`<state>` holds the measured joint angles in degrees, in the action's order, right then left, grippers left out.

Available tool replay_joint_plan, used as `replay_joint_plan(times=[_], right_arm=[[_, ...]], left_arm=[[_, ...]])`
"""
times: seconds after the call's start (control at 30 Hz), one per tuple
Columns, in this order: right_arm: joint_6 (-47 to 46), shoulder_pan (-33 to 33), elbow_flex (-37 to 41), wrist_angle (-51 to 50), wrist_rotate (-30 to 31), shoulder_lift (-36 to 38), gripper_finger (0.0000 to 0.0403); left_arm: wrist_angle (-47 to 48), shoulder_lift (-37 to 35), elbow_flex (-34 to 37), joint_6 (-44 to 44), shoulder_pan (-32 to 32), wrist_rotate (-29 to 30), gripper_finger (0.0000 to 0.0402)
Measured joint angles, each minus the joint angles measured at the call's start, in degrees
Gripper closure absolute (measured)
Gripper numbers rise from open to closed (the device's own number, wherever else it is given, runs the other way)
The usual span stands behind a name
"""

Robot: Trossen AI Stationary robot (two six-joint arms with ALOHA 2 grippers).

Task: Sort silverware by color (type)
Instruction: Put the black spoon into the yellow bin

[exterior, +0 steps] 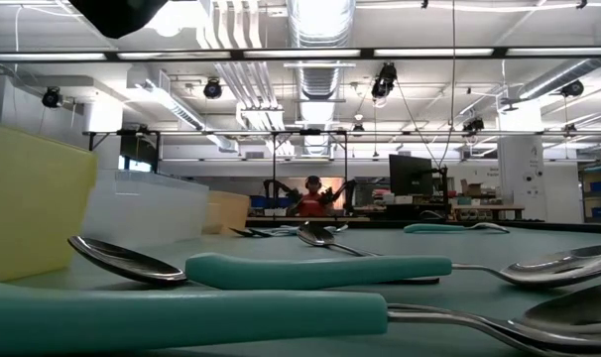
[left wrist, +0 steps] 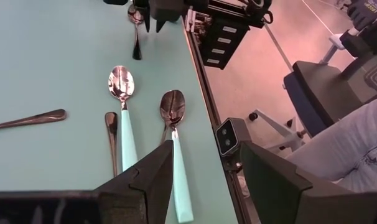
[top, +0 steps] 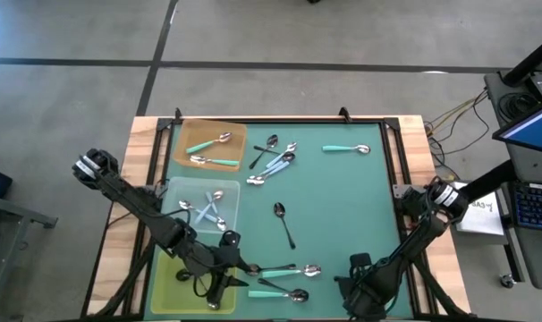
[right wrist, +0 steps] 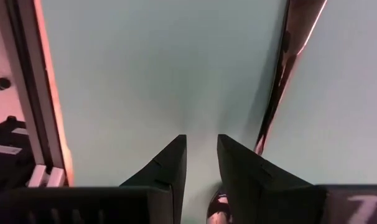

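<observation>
Two mint-handled spoons (top: 289, 269) (top: 284, 292) lie flat on the green mat near the table's near edge, and a black spoon (left wrist: 111, 140) lies alongside them. My left gripper (top: 244, 268) hovers just left of them, part open. In the left wrist view the nearer mint handle (left wrist: 179, 180) lies below the gap, beside one finger. My right gripper (top: 353, 266) points down at bare mat to their right, open by a narrow gap with nothing between its tips (right wrist: 201, 146). A dark spoon handle (right wrist: 288, 74) lies beside it.
Along the left side stand a brown tray (top: 237, 132) with two mint spoons, a clear tray (top: 174, 190) with pale blue spoons and a yellow tray (top: 168, 286). A heap of black and pale blue spoons (top: 275, 156), a mint spoon (top: 347, 148) and a black spoon (top: 284, 224) lie on the mat.
</observation>
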<state>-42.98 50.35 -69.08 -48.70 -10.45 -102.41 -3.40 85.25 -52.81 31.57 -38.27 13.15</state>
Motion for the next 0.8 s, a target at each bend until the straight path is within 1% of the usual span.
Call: replay_joint_plan(times=[0.33, 0.5, 0.8], right_arm=[[0.02, 0.02, -0.04, -0.07, 0.39, -0.02, 0.0321], [0.17, 0.02, -1.11, -0.24, 2.18, 0.00, 0.0321], [0.12, 0.00, -1.51, -0.84, 7.79, 0.00, 0.0321]], left_arm=[[0.01, 0.00, 0.01, 0.00, 0.23, 0.00, 0.0233], [0.00, 0.00, -0.01, 0.00, 0.28, 0.00, 0.0233], [0.00, 0.00, 0.01, -0.07, 0.45, 0.00, 0.0233]])
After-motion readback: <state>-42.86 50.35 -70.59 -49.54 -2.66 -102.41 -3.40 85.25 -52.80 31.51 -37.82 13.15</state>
